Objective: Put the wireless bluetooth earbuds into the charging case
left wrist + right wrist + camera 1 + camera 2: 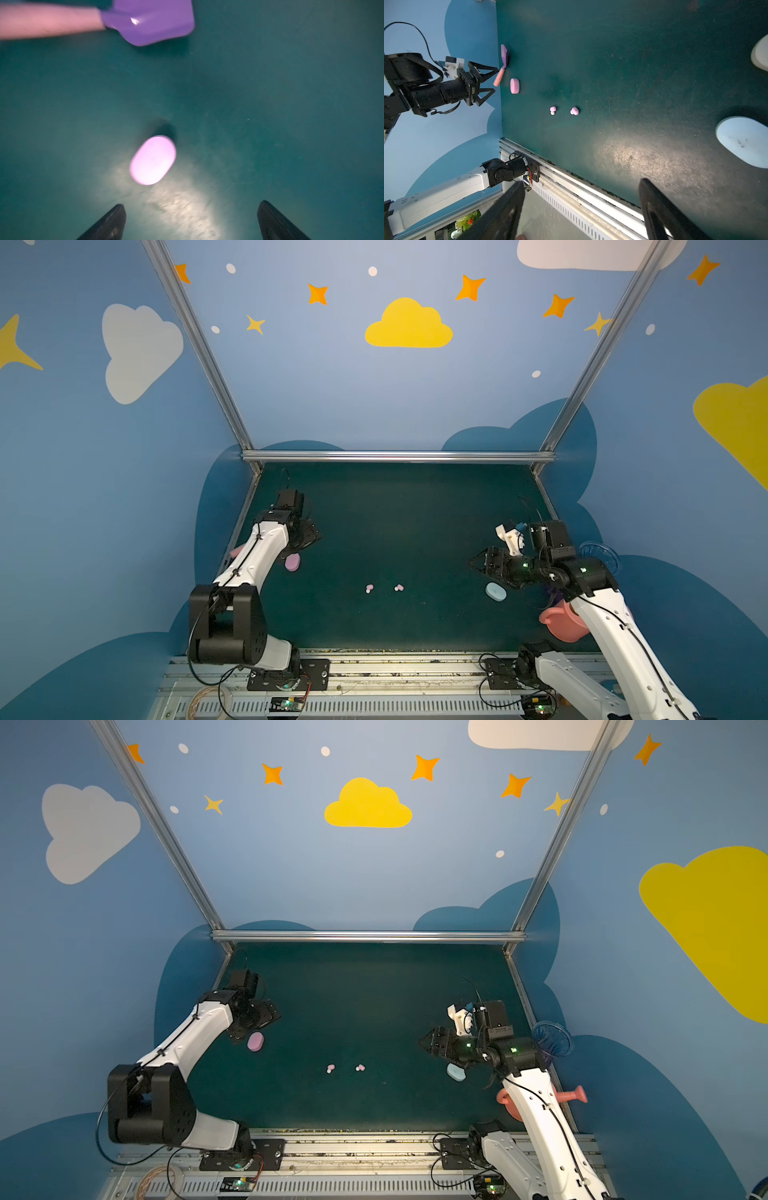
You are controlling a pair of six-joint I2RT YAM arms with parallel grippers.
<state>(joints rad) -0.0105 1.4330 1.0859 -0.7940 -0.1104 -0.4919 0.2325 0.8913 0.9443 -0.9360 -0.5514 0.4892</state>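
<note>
While the pink charging case (153, 160) lies apparently shut on the bench (395, 510), nothing is seated yet. Step judged: approach to the case.

- Left tool (192, 204) hovers over it, pointing down, jaws spread wide, empty.
- Right tool (580, 181) at 3 o'clock, roughly level, likewise agape and empty, near the pale blue case (495, 592).
- A pink earbud (369, 588) and its twin (399, 587) lie loose mid-bench.

Next: grip case, lift lid.

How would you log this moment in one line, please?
left gripper: open, near closed pink case | right gripper: open, empty, near pale blue case | two pink earbuds: loose on mat
</note>
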